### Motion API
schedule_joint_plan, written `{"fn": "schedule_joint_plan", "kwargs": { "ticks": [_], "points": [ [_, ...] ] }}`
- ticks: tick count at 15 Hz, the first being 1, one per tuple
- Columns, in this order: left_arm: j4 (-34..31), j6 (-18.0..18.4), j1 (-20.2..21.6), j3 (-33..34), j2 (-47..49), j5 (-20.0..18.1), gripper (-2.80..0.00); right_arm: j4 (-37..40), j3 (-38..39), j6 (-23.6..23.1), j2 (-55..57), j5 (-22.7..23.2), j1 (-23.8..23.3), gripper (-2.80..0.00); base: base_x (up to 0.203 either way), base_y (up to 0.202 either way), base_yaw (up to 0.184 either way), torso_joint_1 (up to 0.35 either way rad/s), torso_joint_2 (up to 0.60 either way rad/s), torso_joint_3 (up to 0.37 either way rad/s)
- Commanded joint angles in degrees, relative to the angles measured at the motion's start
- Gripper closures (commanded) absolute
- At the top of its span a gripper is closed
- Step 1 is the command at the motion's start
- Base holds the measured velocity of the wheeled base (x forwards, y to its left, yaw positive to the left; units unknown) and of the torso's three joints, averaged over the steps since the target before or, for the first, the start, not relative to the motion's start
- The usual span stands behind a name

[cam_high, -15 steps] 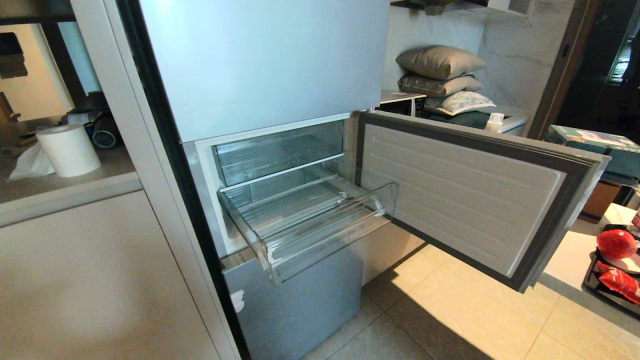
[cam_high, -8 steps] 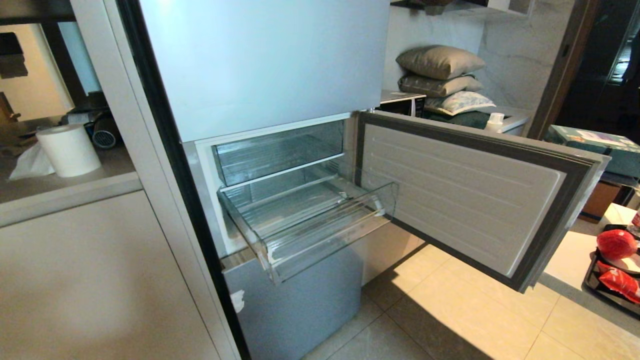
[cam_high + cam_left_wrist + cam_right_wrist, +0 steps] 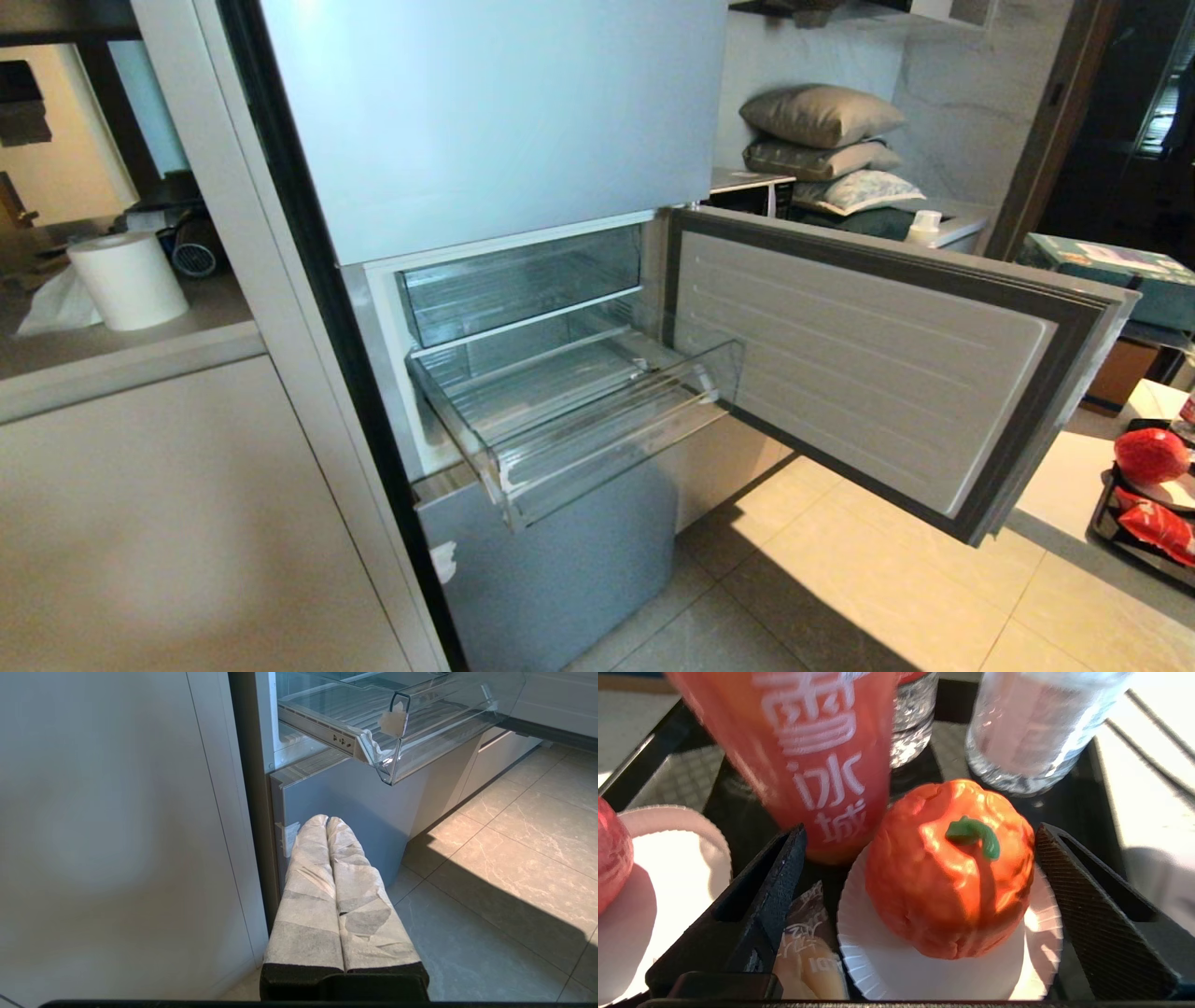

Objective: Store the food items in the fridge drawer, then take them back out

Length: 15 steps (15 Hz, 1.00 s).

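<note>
The fridge drawer (image 3: 579,411) stands pulled out of the open fridge, clear and with nothing in it; its front corner (image 3: 397,723) also shows in the left wrist view. At the far right of the head view, a round red food item (image 3: 1151,455) and an elongated red one (image 3: 1158,527) lie on a black tray (image 3: 1104,523). My right gripper (image 3: 920,830) is open, its black fingers apart on either side of a round orange-red food item (image 3: 948,882) with a green stem, on a white paper plate (image 3: 887,966). My left gripper (image 3: 327,820) is shut, low beside the fridge.
On the black tray (image 3: 1078,788) around the plate stand a red cup (image 3: 808,742) with white characters, two clear bottles (image 3: 1027,728), a snack packet (image 3: 808,952) and another red item (image 3: 612,858). The open fridge door (image 3: 887,364) juts out between drawer and tray.
</note>
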<state>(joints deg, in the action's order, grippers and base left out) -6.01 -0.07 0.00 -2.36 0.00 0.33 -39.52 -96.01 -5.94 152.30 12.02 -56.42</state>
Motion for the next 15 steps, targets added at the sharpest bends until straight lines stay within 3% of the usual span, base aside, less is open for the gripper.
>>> {"fn": "schedule_joint_plan", "kwargs": {
  "ticks": [1,9,10,15],
  "points": [
    [-0.1,0.0,0.0,0.0,0.0,0.0,0.00,-0.3,-0.3,0.0,0.8,0.1,0.0,-2.80,0.000,0.000,0.000,0.000,0.00,0.000],
    [-0.1,0.0,0.0,0.0,0.0,0.0,0.00,-0.3,-1.4,0.8,2.4,0.0,0.0,-2.80,0.000,0.000,0.000,0.000,0.00,0.000],
    [-0.1,0.0,0.0,0.0,0.1,0.0,0.00,-0.3,-1.3,0.8,2.3,0.0,0.0,0.00,0.000,0.000,0.000,0.000,0.00,0.000],
    [-0.1,0.0,0.0,0.0,0.0,0.0,0.00,-0.2,0.1,1.2,0.0,0.0,-0.2,0.00,0.000,0.000,0.000,0.000,0.00,0.000]
  ]
}}
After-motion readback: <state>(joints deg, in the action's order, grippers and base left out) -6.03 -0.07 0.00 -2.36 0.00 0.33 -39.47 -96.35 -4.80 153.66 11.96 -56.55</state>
